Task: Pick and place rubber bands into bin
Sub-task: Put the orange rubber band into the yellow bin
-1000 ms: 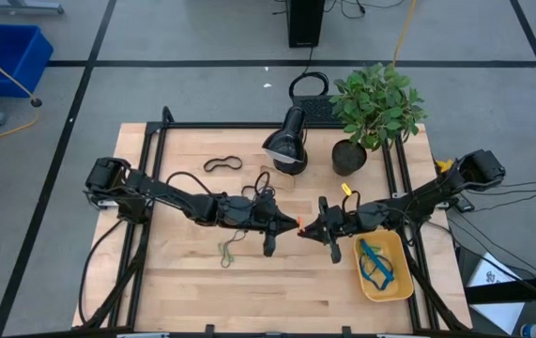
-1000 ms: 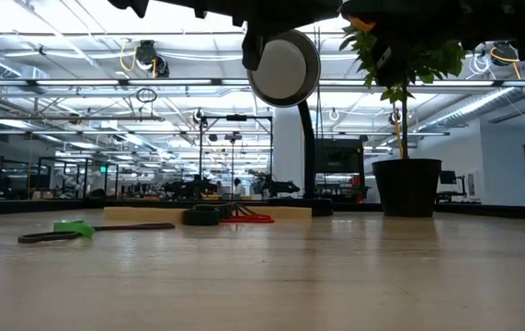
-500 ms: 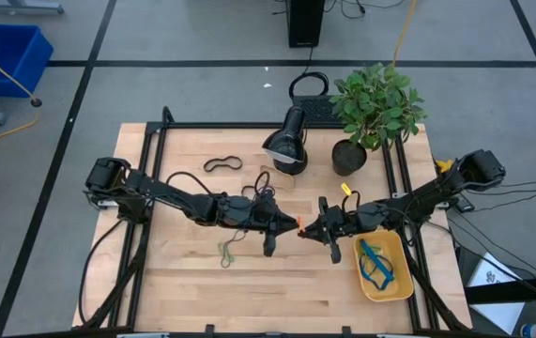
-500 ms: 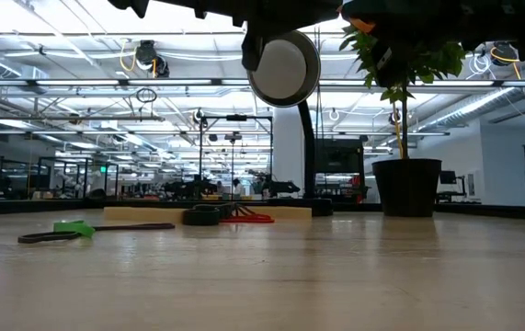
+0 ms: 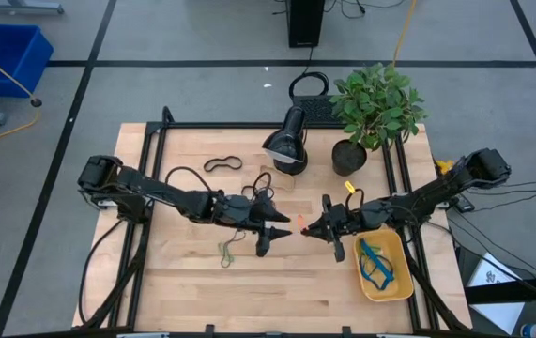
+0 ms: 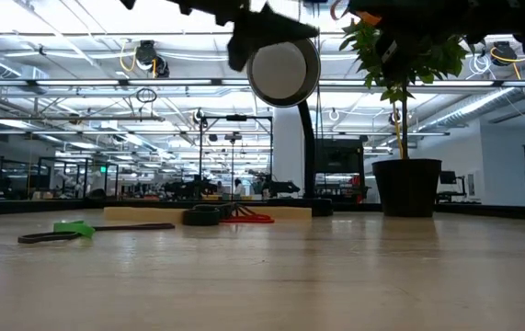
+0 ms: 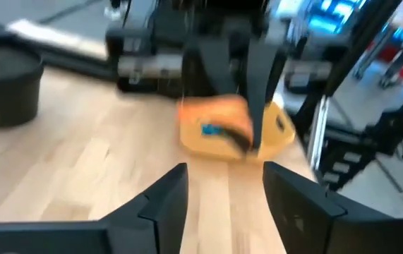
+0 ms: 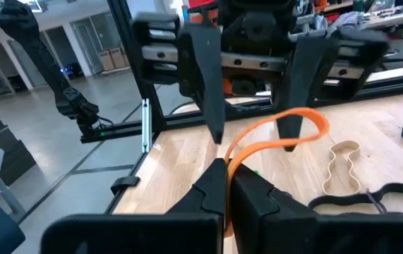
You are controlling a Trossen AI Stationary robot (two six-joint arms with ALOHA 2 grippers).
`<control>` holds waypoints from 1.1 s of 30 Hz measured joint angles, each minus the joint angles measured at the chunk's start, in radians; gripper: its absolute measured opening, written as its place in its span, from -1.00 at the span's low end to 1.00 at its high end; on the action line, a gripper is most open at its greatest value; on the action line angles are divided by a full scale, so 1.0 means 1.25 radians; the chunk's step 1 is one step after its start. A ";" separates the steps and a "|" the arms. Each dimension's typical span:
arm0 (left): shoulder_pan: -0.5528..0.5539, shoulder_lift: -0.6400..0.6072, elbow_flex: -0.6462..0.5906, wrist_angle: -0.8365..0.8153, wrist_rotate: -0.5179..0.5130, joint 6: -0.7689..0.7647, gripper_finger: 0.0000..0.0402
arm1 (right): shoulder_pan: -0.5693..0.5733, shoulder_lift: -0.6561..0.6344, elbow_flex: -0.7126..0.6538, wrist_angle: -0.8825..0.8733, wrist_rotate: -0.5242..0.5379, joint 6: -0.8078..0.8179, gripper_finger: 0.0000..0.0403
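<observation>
An orange rubber band [image 8: 280, 121] sticks out from my shut right gripper [image 5: 308, 228], above the table's middle. My left gripper [image 5: 280, 228] faces it from the left, open, one finger [image 8: 205, 77] on each side of the band's free end. The yellow-orange bin [image 5: 401, 282] sits at the near right with blue bands [image 5: 373, 263] in it. On the wood lie a green band [image 5: 229, 250], a black band [image 5: 222, 164] and a tan band [image 8: 342, 166]. Red bands [image 6: 248, 218] show in the low view. My right gripper pinches one end of the orange band [image 8: 235, 164] between its two fingers, coming level from the table's right. The loop juts ahead of the fingers, curved and clear of the table. My left gripper: whether a finger touches the band's free end [image 8: 313, 120], I cannot tell.
A black desk lamp [image 5: 286, 143] and a potted plant [image 5: 373, 103] stand at the table's far side. Black frame rails [image 5: 151, 188] run along the table's left and right edges. A blue crate [image 5: 7, 56] stands on the floor, far left.
My left gripper has opened and let go of the orange band, its fingertips drawing back a little toward the table's left. The band stays in my right gripper, which has kept still.
</observation>
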 joint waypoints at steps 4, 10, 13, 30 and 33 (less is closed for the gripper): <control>0.000 -0.034 0.000 -0.122 -0.001 -0.002 0.00 | 0.002 -0.083 0.000 -0.148 -0.001 0.008 -1.00; 0.001 -0.037 0.000 -0.164 -0.004 -0.022 -0.01 | 0.030 -0.246 0.000 -0.477 -0.078 0.079 -1.00; 0.003 -0.039 0.001 -0.171 -0.007 -0.020 -0.01 | 0.053 -0.328 0.000 -0.637 -0.137 0.174 -1.00; 0.046 -0.038 0.001 -0.185 -0.008 -0.018 0.00 | 0.286 -0.350 0.213 -1.425 -0.095 0.547 -1.00; 0.053 -0.038 0.000 -0.185 -0.008 -0.018 0.00 | 0.317 -0.301 0.202 -1.474 -0.108 0.600 -1.00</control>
